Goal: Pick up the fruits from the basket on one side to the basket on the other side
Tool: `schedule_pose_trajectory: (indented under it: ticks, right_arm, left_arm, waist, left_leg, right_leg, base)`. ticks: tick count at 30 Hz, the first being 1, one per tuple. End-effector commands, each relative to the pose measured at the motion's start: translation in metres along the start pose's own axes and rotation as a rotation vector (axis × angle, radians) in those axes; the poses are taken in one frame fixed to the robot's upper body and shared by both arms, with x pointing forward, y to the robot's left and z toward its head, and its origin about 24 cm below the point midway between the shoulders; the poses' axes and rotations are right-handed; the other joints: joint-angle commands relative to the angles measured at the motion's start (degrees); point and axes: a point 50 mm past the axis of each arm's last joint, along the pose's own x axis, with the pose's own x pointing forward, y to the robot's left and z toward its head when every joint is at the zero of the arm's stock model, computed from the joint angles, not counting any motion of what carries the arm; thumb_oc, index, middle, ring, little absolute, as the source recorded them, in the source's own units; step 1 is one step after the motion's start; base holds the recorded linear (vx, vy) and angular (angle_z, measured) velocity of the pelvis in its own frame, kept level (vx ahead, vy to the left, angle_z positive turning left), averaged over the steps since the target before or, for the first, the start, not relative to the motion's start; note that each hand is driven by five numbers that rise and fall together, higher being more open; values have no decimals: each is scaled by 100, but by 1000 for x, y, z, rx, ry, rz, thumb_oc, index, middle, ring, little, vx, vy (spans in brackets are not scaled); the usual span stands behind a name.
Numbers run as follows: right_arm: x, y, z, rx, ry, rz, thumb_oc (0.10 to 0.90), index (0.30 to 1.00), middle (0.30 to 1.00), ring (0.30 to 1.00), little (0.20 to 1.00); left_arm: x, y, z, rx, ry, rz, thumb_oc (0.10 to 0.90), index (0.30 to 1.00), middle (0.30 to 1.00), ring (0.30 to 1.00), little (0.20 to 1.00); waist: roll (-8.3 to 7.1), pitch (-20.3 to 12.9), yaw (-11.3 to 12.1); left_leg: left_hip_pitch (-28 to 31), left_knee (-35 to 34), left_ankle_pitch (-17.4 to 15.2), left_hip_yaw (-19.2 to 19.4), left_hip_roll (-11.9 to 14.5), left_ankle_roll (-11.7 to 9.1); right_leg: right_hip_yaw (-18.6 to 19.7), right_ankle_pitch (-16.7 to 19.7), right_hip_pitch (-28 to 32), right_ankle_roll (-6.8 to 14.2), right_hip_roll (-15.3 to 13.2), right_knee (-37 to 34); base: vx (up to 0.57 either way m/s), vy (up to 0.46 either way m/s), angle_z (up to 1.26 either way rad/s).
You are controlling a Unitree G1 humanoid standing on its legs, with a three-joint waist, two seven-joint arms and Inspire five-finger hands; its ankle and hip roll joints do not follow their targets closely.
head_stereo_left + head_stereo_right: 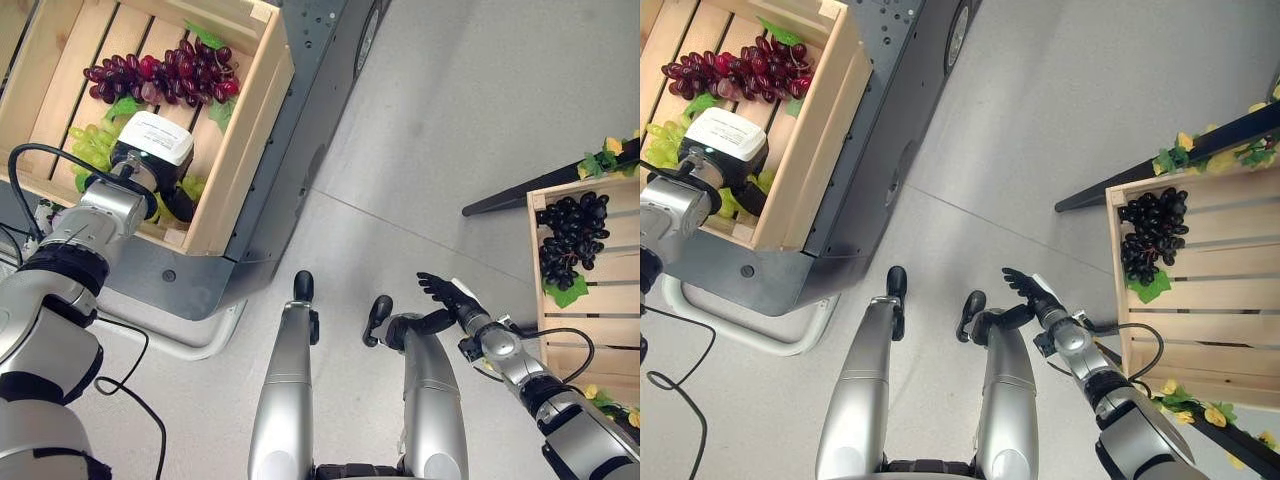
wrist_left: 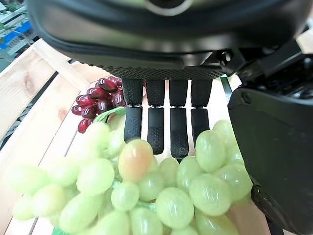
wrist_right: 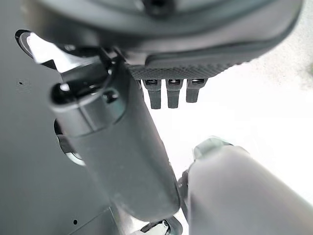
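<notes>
A wooden crate [image 1: 243, 130] at the left holds a bunch of red grapes [image 1: 165, 72] and a bunch of green grapes [image 1: 90, 147]. My left hand [image 1: 172, 196] is down inside this crate, right at the green bunch. In the left wrist view its fingers [image 2: 156, 128] are curling closed behind the green grapes [image 2: 161, 193], with the thumb [image 2: 279, 156] on the other side of the bunch and nothing clasped. A second crate [image 1: 610, 305] at the right holds black grapes [image 1: 575, 238]. My right hand [image 1: 446, 291] hovers open over the floor, left of that crate.
The left crate rests on a dark grey platform [image 1: 300, 150] with a white tube frame [image 1: 190, 345] at its base. Green leaves and yellow flowers [image 1: 605, 155] edge the right crate. Grey floor [image 1: 440, 120] lies between the two crates.
</notes>
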Motion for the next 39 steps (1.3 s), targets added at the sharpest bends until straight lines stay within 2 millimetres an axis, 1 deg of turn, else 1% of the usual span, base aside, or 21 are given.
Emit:
schedule_pose_trajectory:
  ticks: [1,3,6,7,9,10,11,12,14,15,16,17,19,21,23,24,27,32,33,35,39]
  right_arm:
    - [-7,-4,-7,40,-17,-22,800,900,900,900,900]
    - [-8,-3,-8,44,-19,-23,800,900,900,900,900]
    - [-9,1,-9,46,-17,-16,800,900,900,900,900]
    - [-9,1,-9,45,-16,-14,800,900,900,900,900]
    - [-10,4,-10,41,-13,-2,800,900,900,900,900]
    - [-10,5,-10,42,-14,-1,800,900,900,900,900]
    - [-12,7,-12,47,-11,4,800,900,900,900,900]
    - [-12,8,-12,50,-12,3,800,900,900,900,900]
    - [-15,14,-16,58,-6,7,800,900,900,900,900]
    - [-16,16,-18,63,0,7,800,900,900,900,900]
    - [-16,17,-19,66,3,7,800,900,900,900,900]
    - [-18,22,-21,73,14,9,800,900,900,900,900]
    - [-18,25,-22,78,20,12,800,900,900,900,900]
    - [-22,35,-29,89,43,24,800,900,900,900,900]
    - [-23,40,-31,97,47,28,800,900,900,900,900]
    - [-25,45,-34,111,53,35,800,900,900,900,900]
    - [-29,58,-37,145,55,46,800,900,900,900,900]
    - [-31,74,-38,191,64,56,800,900,900,900,900]
    - [-32,75,-38,192,65,57,800,900,900,900,900]
    - [-33,81,-40,202,75,63,800,900,900,900,900]
    - [-35,86,-43,209,94,72,800,900,900,900,900]
  left_arm:
    - [-20,-53,-31,89,225,-146,400,300,300,300,300]
    - [-20,-52,-31,34,228,-146,400,300,300,300,300]
    - [-23,-57,-29,-115,222,-114,400,300,300,300,300]
    - [-24,-58,-29,-129,221,-108,400,300,300,300,300]
    - [-28,-63,-30,-287,256,-67,400,300,300,300,300]
    - [-29,-63,-31,-319,264,-55,400,300,300,300,300]
    - [-32,-67,-33,-451,304,-7,400,300,300,300,300]
    - [-33,-67,-34,-494,315,12,400,300,300,300,300]
    - [-40,-72,-38,-649,357,82,400,300,300,300,300]
    - [-43,-76,-38,-695,367,98,400,300,300,300,300]
    - [-44,-77,-39,-726,374,109,400,300,300,300,300]
    - [-48,-81,-40,-859,406,152,400,300,300,300,300]
    - [-50,-83,-40,-939,424,177,400,300,300,300,300]
    - [-53,-84,-41,-1192,469,276,400,300,300,300,300]
    - [-54,-82,-43,-1282,481,329,400,300,300,300,300]
    - [-56,-79,-44,-1389,485,396,400,300,300,300,300]
    - [-58,-71,-41,-1581,467,542,400,300,300,300,300]
    - [-63,-68,-25,-1819,433,720,400,300,300,300,300]
    - [-63,-69,-25,-1824,432,720,400,300,300,300,300]
    - [-66,-73,-17,-1909,446,771,400,300,300,300,300]
    - [-69,-78,-8,-1958,469,798,400,300,300,300,300]
  waist:
    - [-8,-23,-120]
    - [19,-23,-111]
    - [77,-23,-60]
    - [82,-23,-59]
    - [119,-23,-28]
    - [122,-23,-24]
    - [132,-23,0]
    - [138,-23,7]
    - [147,-23,31]
    - [148,-23,40]
    - [143,-23,53]
    - [129,-23,77]
    - [117,-23,84]
    - [78,-23,108]
    - [63,-23,117]
    - [43,-38,133]
    - [-4,-124,161]
    - [-62,-262,207]
    - [-64,-266,206]
    - [-68,-333,202]
    - [-34,-469,157]
  left_leg:
    - [458,-168,-316,198,10,231]
    - [552,-211,-314,217,8,230]
    - [858,-377,-293,259,-26,229]
    - [896,-402,-286,264,-28,228]
    - [1144,-572,-243,300,-49,228]
    - [1180,-602,-234,305,-52,230]
    - [1356,-706,-216,311,-67,231]
    - [1396,-743,-197,307,-73,234]
    - [1605,-873,-168,299,-90,242]
    - [1714,-945,-153,291,-101,247]
    - [1767,-972,-149,288,-107,252]
    - [1926,-1073,-129,273,-124,263]
    - [1997,-1114,-124,263,-131,266]
    - [2300,-1299,-109,243,-151,298]
    - [2399,-1363,-108,242,-148,310]
    - [2538,-1454,-107,228,-155,331]
    - [2752,-1619,-118,210,-172,352]
    - [3000,-1753,-163,152,-214,371]
    - [3013,-1756,-166,149,-215,371]
    - [3154,-1809,-192,133,-226,374]
    - [3412,-1910,-219,111,-250,380]
  right_leg:
    - [277,567,416,110,11,-388]
    - [285,580,501,124,7,-434]
    - [270,645,761,178,-32,-578]
    - [269,650,793,181,-35,-596]
    - [265,699,1005,214,-69,-734]
    - [265,708,1034,217,-72,-757]
    - [267,722,1187,232,-78,-842]
    - [264,736,1213,238,-82,-854]
    - [267,754,1385,261,-93,-938]
    - [262,769,1481,271,-95,-992]
    - [257,773,1533,274,-99,-1024]
    - [249,798,1688,283,-94,-1129]
    - [245,811,1760,288,-91,-1176]
    - [256,905,2020,330,-84,-1361]
    - [259,950,2102,350,-92,-1429]
    - [264,1002,2212,380,-96,-1520]
    - [266,1093,2417,437,-77,-1764]
    - [260,1124,2709,455,-42,-2052]
    - [262,1125,2725,454,-39,-2066]
    - [287,1114,2867,448,-26,-2168]
    - [366,1095,3108,440,-4,-2345]
  base:
    - [0,0,0]
    - [-4,-15,1]
    - [0,-11,0]
    - [0,0,0]
    - [0,0,0]
    - [1,-17,-3]
    - [0,0,0]
    - [0,0,0]
    - [5,-16,0]
    - [0,0,0]
    - [21,-31,1]
    - [0,0,0]
    - [18,-17,0]
    - [52,-51,0]
    - [43,-50,1]
    - [65,-74,2]
    - [65,-79,7]
    - [52,-72,3]
    - [51,-48,0]
    - [54,-35,0]
    - [71,-13,-2]
